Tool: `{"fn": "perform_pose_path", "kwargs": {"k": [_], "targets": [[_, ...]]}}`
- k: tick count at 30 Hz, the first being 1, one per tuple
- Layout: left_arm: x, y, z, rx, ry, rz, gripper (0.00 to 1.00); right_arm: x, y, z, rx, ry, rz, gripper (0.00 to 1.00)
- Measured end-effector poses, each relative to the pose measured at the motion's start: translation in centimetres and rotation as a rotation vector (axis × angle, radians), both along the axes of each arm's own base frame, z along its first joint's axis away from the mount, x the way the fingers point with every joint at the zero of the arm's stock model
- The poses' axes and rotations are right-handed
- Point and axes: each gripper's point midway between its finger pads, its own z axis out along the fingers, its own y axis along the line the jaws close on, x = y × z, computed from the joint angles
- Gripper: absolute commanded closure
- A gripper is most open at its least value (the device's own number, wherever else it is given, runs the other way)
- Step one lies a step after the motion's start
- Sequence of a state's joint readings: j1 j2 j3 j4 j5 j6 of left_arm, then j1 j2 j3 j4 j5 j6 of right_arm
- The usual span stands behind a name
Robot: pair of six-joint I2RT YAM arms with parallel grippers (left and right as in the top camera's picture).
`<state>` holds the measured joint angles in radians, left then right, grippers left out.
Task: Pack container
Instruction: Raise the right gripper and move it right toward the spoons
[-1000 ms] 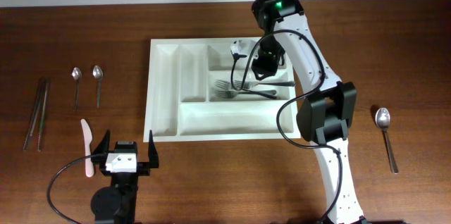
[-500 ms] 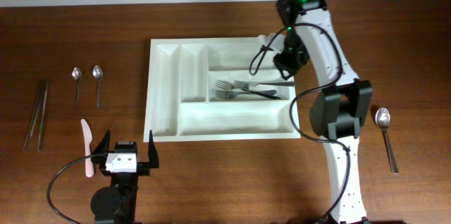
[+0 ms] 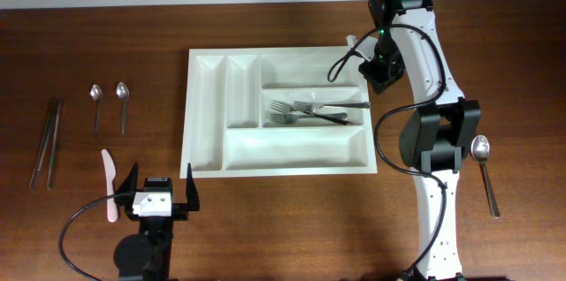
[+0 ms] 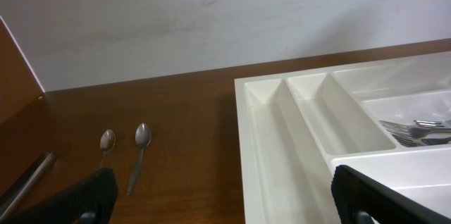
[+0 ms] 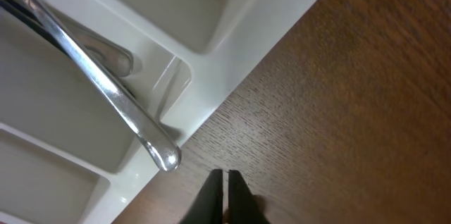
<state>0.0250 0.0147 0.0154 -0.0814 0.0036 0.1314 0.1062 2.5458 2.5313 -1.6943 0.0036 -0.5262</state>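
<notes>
1. The right arm (image 3: 423,47) has swung to the right. A second ago it reached over the upper right compartments of the container (image 3: 292,151); now it stands past the container's right rim.
2. The right end effector (image 5: 225,178) has left the container and hangs over the desk (image 5: 352,111), just outside the rim.
3. Its jaws have come fully together.
4. The forks (image 3: 305,111), partly covered by the arm before, now lie uncovered.
5. The arm's elbow has shifted nearer the spoon (image 3: 482,148).
</notes>
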Motion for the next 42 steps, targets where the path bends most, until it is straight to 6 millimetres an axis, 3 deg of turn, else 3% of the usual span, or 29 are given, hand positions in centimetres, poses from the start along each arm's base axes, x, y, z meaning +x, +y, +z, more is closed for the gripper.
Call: {"fn": "perform_pose_path", "kwargs": {"k": [12,23,42], "targets": [[0.0,0.0,0.0,0.0,0.0,0.0,0.01,-0.1,0.0,-0.2,-0.014,0.006,-0.093,0.96],[0.0,0.0,0.0,0.0,0.0,0.0,0.01,-2.3,-0.2,-2.3,-0.036,0.11,-0.124,0.96],[0.0,0.0,0.0,0.0,0.0,0.0,0.01,-2.4,1.1,-2.1,0.043,0.12,-0.14,0.96]]}}
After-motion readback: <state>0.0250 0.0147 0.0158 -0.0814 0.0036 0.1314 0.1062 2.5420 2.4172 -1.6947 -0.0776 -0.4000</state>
